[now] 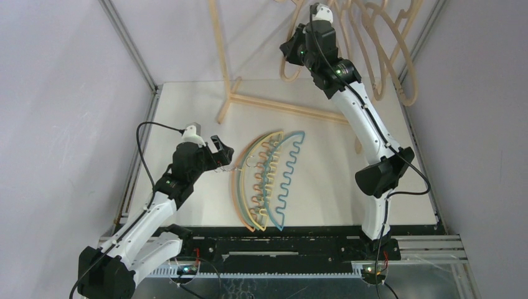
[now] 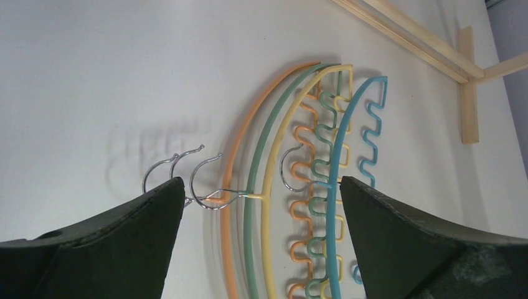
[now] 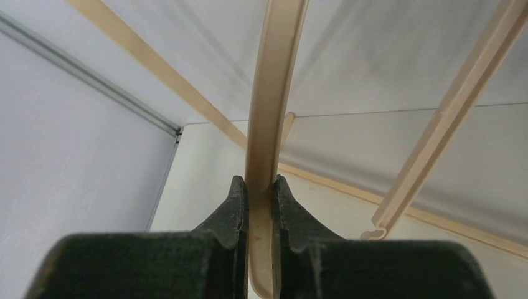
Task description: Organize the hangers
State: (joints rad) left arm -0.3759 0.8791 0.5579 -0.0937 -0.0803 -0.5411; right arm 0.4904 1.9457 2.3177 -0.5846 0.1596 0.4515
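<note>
Right wrist view shows the right pincer (image 3: 260,187) closed narrow on the curved strip of a pale wooden hanger (image 3: 274,93), which runs up from between the jaws and away above them. From the top external view this pincer is raised high at the far side of the table (image 1: 187,112), with the other wooden hangers (image 1: 386,50) dangling just beyond it and to its right. An upright of the rack (image 1: 221,50) stands off to its left. The hook and the rack's bar lie outside every view, so I cannot tell whether the held hanger is seated.

The left pincer (image 2: 261,184) stands wide open, holding nothing, low over the table. Three metal hooks (image 2: 205,180) lie between its jaws, close to the left finger. The orange hanger (image 2: 233,156), green hanger (image 2: 264,124), yellow hanger (image 2: 277,143) and teal hanger (image 2: 341,137) lie flat and nested just ahead of it.

The step in hand looks like placing the wooden hanger among its fellows. The next move probably calls for settling its hook before the jaws part, then singling out one metal hook below.
</note>
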